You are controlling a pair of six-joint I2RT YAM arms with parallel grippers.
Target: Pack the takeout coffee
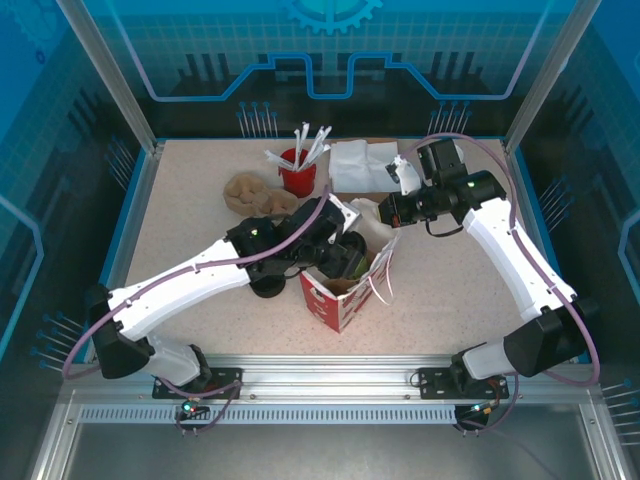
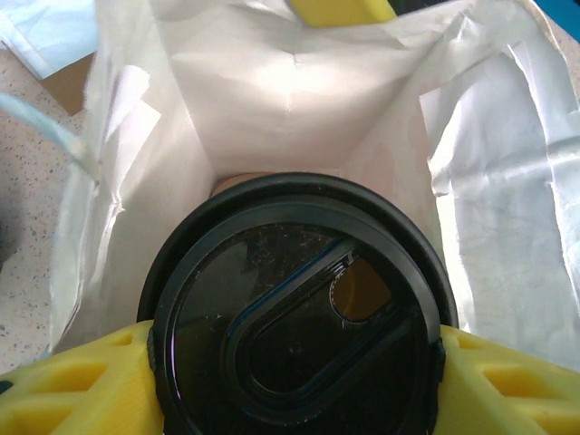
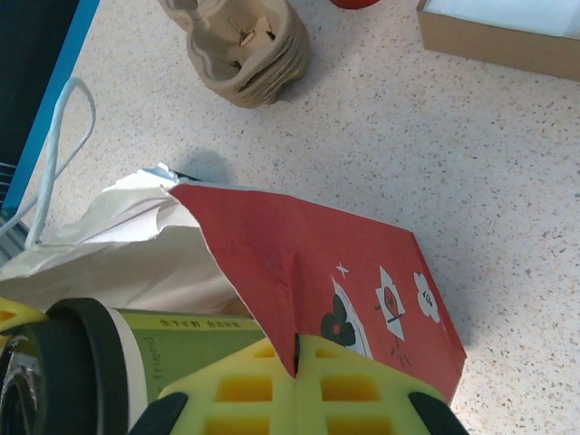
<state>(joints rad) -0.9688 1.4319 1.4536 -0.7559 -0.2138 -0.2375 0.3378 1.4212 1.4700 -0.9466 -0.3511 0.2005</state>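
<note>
1. Your left hand (image 1: 338, 252) holds the takeout coffee (image 2: 294, 335). Its yellow fingers (image 2: 82, 390) press on opposite sides of the round black lid.
2. The coffee sits in the open mouth of the red-and-white paper bag (image 1: 340, 300), with the bag's white inner walls around it. You cannot tell whether it touches the bottom.
3. Your right hand (image 3: 297, 390) is closed tight, pinching the bag's red wall at its rim. From that wrist you see the cup's green side and black lid just behind the pinched edge.
4. The bag leans on the desk (image 1: 190, 215) between the two arms, with one white handle loose to the side.
5. Farther back stand a stack of brown pulp carriers (image 1: 255, 195), a red cup of stirrers (image 1: 297, 176) and white napkins (image 1: 358, 165), all apart from the bag.
</note>
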